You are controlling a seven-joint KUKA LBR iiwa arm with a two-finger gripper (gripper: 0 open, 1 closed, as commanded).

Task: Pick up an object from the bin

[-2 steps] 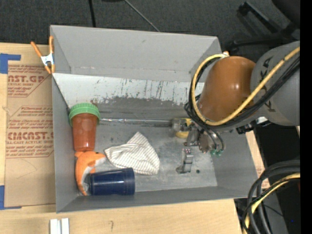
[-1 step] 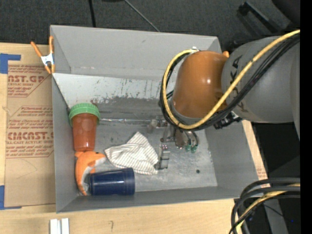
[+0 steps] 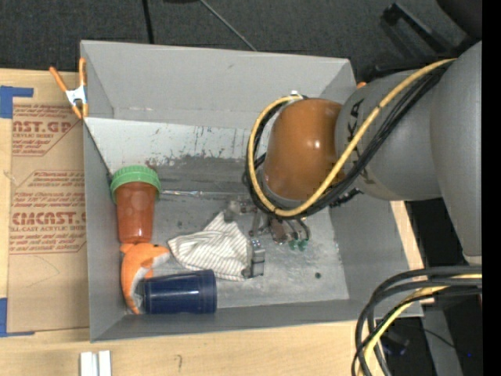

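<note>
- Camera view: the gripper point(image 3: 258, 255) hangs low over the middle of the bin point(image 3: 211, 77), at the right edge of a striped cloth point(image 3: 210, 251). The arm's orange cover point(image 3: 301, 151) hides most of it, so I cannot tell whether it is wide or narrow.
- The cloth looks the likely pick (a judgement; nothing shows as gripped). It lies crumpled and limp on the floor.
- To do it well, come down on a raised fold rather than a flat hem, pinch deep, then lift straight up so that the trailing cloth clears the can.
- The bin's things all lie left of the gripper.
- A jar point(image 3: 135, 208) with a green lid sits by the left wall, closed, its contents unknowable.
- A dark blue can point(image 3: 178, 292) lies on its side at the front, touching the cloth.
- An orange thing point(image 3: 137, 266) sits at the can's left end.
</note>
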